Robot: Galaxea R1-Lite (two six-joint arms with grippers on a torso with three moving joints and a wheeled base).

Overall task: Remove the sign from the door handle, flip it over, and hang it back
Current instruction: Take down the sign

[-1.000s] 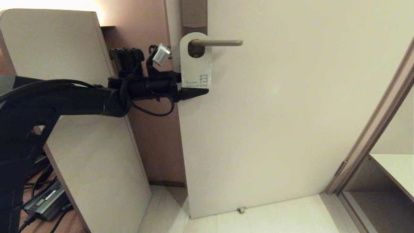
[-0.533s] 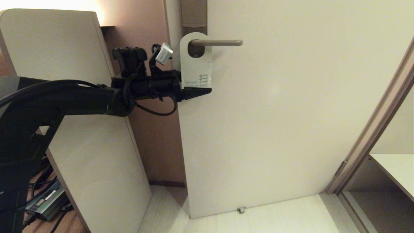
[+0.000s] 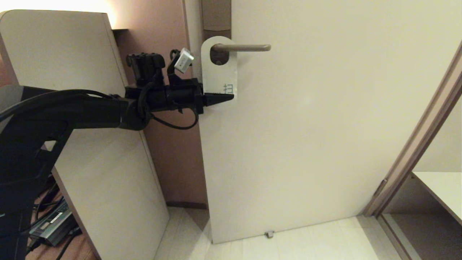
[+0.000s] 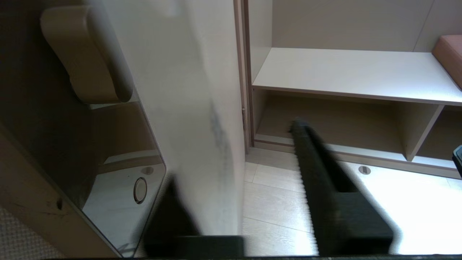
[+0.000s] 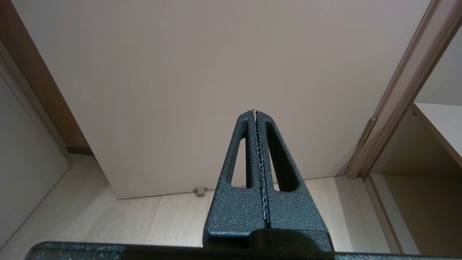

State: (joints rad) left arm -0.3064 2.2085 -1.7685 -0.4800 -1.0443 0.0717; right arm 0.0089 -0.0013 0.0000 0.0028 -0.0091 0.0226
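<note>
The right gripper, parked low before the door, is pressed together and empty. Farther in, at the door's handle-side edge, the left gripper straddles the sign's lower edge, fingers partly apart, one each side; whether they pinch it is unclear. The sign hangs on the door handle. First step: grasp, then likely slide it off the lever's free end.
</note>
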